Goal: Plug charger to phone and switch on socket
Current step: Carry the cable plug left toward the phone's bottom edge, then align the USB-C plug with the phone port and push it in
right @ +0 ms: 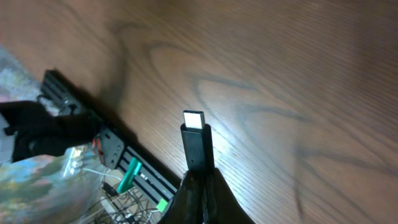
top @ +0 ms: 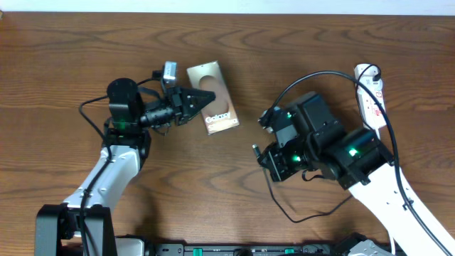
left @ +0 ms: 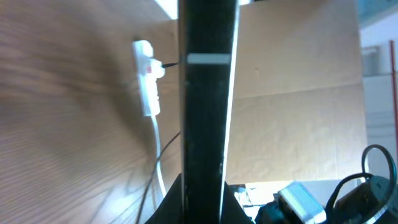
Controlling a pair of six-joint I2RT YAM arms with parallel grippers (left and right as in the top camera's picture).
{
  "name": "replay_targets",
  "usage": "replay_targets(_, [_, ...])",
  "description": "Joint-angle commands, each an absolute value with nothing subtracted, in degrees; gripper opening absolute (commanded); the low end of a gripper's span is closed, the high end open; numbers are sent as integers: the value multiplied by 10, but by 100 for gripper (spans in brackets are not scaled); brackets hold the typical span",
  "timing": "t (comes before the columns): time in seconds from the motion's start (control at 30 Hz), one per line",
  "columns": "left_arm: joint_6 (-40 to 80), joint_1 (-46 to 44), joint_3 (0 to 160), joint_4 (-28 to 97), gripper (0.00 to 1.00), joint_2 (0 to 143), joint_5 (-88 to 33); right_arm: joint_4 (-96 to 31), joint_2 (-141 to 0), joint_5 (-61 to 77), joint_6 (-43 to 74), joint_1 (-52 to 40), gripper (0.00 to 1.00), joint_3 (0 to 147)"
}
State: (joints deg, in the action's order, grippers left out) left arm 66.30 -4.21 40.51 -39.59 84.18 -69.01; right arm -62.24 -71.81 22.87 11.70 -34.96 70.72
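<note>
The phone (top: 213,98), glossy brown with white "Galaxy" lettering, is at the table's middle. My left gripper (top: 201,99) is shut on its left edge; in the left wrist view the phone (left: 205,112) shows edge-on as a dark bar between the fingers. My right gripper (top: 261,153) is shut on the charger's black connector plug (right: 196,146), metal tip pointing out, above the wood right of the phone. The thin black charger cable (top: 313,77) arcs back to the white socket strip (top: 371,96) at the far right. The socket also shows in the left wrist view (left: 147,84).
The arm bases and a dark rail (top: 234,249) run along the table's front edge. In the right wrist view the rail (right: 118,155) and loose wires lie beyond the table edge. The socket's white cord (top: 402,185) trails along my right arm.
</note>
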Motion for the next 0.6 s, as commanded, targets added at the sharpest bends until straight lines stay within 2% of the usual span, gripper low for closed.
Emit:
replay_targets(0.0, [708,-66,415,-445,7,835,-676,-615,-721,246,122,-371,1,699])
replay_targets(0.57, [753,-79,415,-451,7,835,-651,-560,-736,246,152,-374,1,699])
